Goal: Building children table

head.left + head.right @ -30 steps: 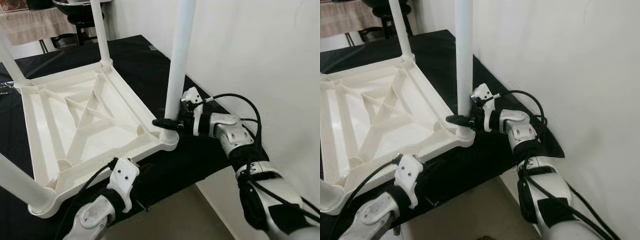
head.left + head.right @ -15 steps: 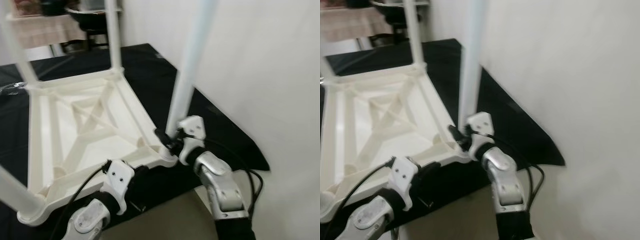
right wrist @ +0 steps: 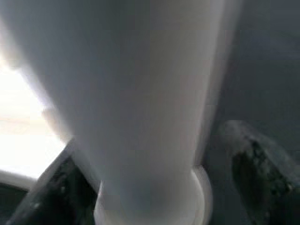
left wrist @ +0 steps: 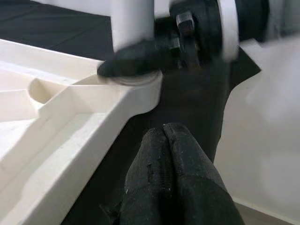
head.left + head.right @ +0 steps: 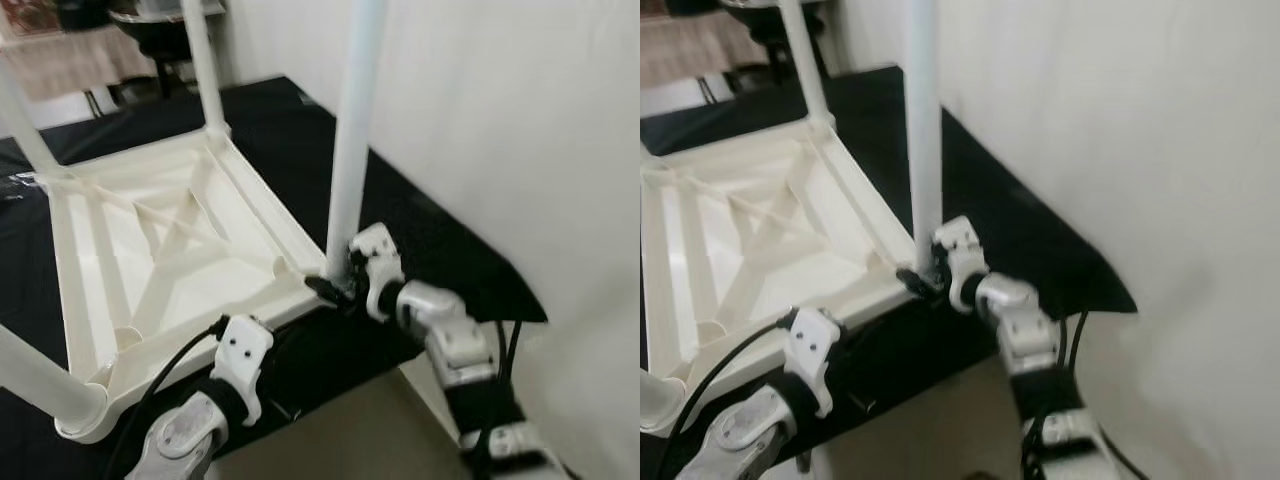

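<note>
Now the right gripper (image 5: 335, 288) is open around the leg (image 5: 350, 150) at its base, likely seating it in the corner socket of the upturned tabletop (image 5: 160, 240) on the black table (image 5: 440, 260); left gripper (image 4: 164, 154) clenched, empty, beside that corner.

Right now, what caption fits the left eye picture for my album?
Right gripper open around the white leg at its corner socket on the upside-down table.
</note>
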You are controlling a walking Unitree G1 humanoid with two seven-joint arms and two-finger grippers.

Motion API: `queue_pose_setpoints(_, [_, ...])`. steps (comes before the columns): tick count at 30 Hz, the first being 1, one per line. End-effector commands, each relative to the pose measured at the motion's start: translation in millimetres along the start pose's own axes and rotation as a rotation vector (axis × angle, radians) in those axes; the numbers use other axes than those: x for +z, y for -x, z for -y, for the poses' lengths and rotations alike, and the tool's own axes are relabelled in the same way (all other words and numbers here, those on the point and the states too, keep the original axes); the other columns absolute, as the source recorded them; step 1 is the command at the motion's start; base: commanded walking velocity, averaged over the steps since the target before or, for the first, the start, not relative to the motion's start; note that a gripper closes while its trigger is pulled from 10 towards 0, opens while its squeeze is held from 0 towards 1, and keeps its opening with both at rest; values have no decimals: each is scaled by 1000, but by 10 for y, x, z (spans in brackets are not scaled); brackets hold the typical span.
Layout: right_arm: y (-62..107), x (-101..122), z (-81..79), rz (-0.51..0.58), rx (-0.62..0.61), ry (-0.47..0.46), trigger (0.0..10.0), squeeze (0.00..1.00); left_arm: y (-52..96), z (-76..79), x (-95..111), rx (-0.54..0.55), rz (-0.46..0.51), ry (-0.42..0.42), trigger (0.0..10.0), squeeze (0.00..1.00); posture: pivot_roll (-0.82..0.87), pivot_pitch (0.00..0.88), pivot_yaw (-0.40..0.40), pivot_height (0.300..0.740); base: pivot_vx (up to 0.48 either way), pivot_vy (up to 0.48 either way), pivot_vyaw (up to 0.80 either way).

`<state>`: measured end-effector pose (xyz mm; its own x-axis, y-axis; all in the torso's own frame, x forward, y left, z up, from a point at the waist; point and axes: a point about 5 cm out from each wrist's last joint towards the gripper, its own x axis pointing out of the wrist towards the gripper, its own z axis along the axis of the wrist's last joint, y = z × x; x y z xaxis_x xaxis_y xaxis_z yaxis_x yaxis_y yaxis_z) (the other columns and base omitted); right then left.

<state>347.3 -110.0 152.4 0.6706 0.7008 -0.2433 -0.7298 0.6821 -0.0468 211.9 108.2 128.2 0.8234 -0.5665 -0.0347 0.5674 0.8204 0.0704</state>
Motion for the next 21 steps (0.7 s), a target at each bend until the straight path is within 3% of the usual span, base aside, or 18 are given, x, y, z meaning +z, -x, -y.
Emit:
queue_pose_setpoints(1, [-42,59,-22,54,166,29,10000,0,-4,16,-55,4,-14,7,10000,0,40,83,-56,740,0,0,0])
queue_pose_setpoints(3, [-35,115,11,76,281,74,10000,0,-1,12,-48,23,-4,3,10000,0,40,81,-58,740,0,0,0])
queue_pose_setpoints(4, [-43,150,47,77,336,50,10000,0,3,9,-30,36,8,-9,10000,0,50,77,-65,740,0,0,0])
queue_pose_setpoints(8, [-51,176,70,79,367,43,10000,0,6,8,-21,44,14,-15,10000,0,50,77,-65,740,0,0,0])
queue_pose_setpoints(9, [-85,212,112,80,369,11,3725,0,13,13,-5,56,27,-18,10000,0,63,72,-75,740,0,0,0])
queue_pose_setpoints(10, [-85,212,112,80,369,11,3725,0,13,13,-5,56,27,-18,10000,0,63,72,-75,740,0,0,0])
queue_pose_setpoints(11, [-92,216,125,76,378,-6,0,0,15,18,8,62,39,-17,10000,0,67,71,-79,740,0,0,0])
queue_pose_setpoints(17, [-85,173,199,64,381,-26,0,0,17,30,31,79,73,7,10000,0,68,72,-85,740,0,0,0])
queue_pose_setpoints(21, [-3,50,309,37,278,6,0,0,15,47,44,80,86,14,10000,0,59,80,-88,740,0,0,0])
